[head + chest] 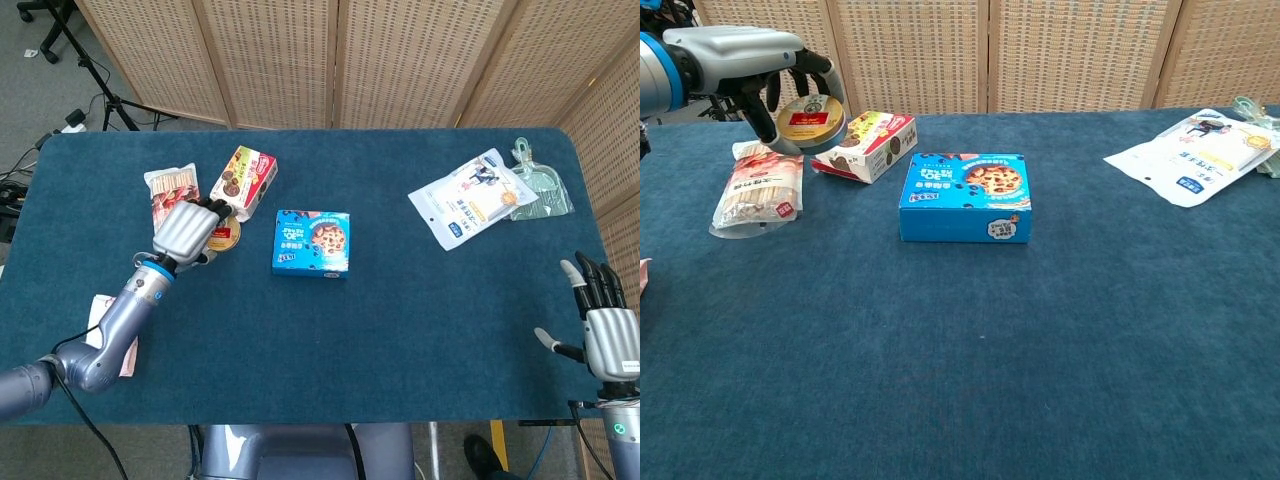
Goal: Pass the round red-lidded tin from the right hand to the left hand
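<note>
My left hand [188, 231] [745, 62] holds the round red-lidded tin [223, 237] [810, 119] in the air above the table's left side. The tin is tilted, its red and gold lid facing the chest camera, and it hangs over the bag of bamboo chopsticks. Fingers wrap the tin's rim from above. My right hand [606, 330] is at the table's near right corner, fingers spread and pointing forward, with nothing in it. The chest view does not show that hand.
A blue cookie box [312, 242] [964, 195] lies mid-table. A red and white snack box [243, 181] [866, 145] sits behind the tin. A white pouch [471, 197] [1196, 153] and green item [540, 184] lie far right. A pink wipes pack [108, 335] is near left.
</note>
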